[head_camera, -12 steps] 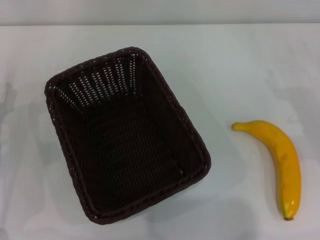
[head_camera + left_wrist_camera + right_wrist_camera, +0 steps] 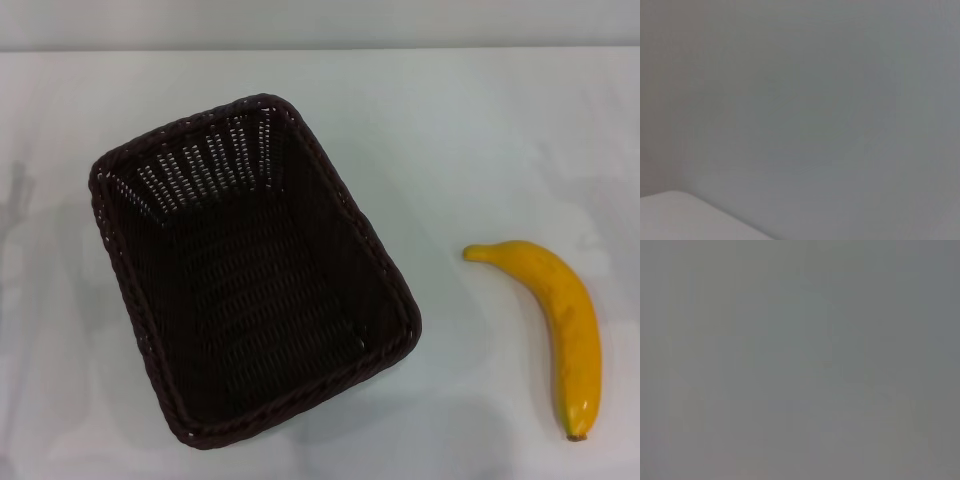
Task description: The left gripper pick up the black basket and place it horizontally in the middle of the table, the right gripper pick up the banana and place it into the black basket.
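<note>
The black basket [image 2: 250,275] stands upright on the white table [image 2: 480,130], left of centre in the head view, its long side running front to back and slightly skewed. It is empty. The banana [image 2: 560,320] lies on the table to the right of the basket, apart from it, stem toward the basket and tip toward the front. Neither the left gripper nor the right gripper shows in any view. The right wrist view shows only a plain grey surface.
A pale corner [image 2: 685,217] shows at one edge of the left wrist view. The table's far edge [image 2: 320,50] meets a grey wall.
</note>
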